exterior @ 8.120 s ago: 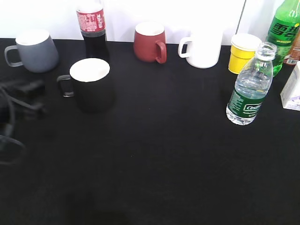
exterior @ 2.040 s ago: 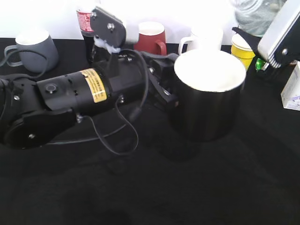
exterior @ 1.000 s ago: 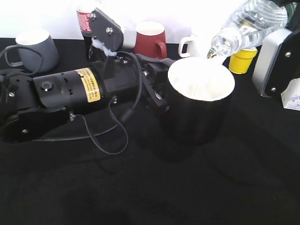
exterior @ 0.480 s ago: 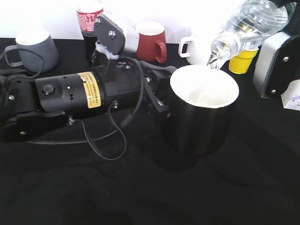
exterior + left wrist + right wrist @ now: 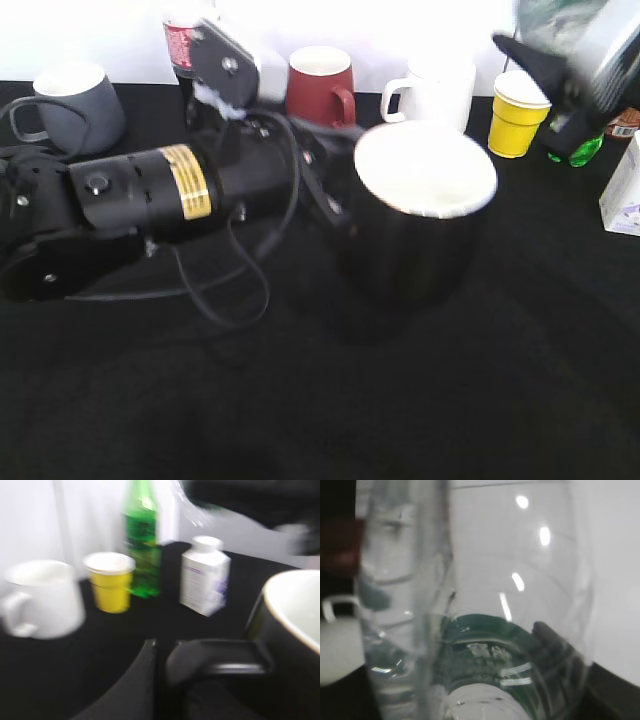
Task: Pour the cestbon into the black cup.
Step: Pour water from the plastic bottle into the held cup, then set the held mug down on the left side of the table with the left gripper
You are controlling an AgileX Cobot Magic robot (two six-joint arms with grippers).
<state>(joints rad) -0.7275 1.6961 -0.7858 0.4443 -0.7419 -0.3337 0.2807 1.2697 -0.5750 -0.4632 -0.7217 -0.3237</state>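
The black cup [image 5: 420, 235], white inside, is held off the table at the centre. My left gripper [image 5: 325, 190] is shut on its loop handle, which shows in the left wrist view [image 5: 220, 659] beside the cup's wall [image 5: 295, 625], with the jaws [image 5: 165, 652] closed round it. The cestbon [image 5: 555, 15] is a blurred clear shape at the top right, clear of the cup's mouth. My right gripper [image 5: 570, 65] is shut on it. The right wrist view is filled by the bottle and its dark green label [image 5: 487, 647], with one finger [image 5: 550, 640] behind it.
Along the back stand a grey mug [image 5: 75, 105], a cola bottle [image 5: 185, 40], a dark red mug [image 5: 320, 88], a white mug [image 5: 435, 90], a yellow cup [image 5: 518, 115] and a green bottle [image 5: 575, 150]. A white bottle with a cap stands at the right edge.
The cestbon has swung up and to the right, away from above the cup, and no longer tips over its mouth. The cup has been carried from the left of the table to the centre in the left gripper.
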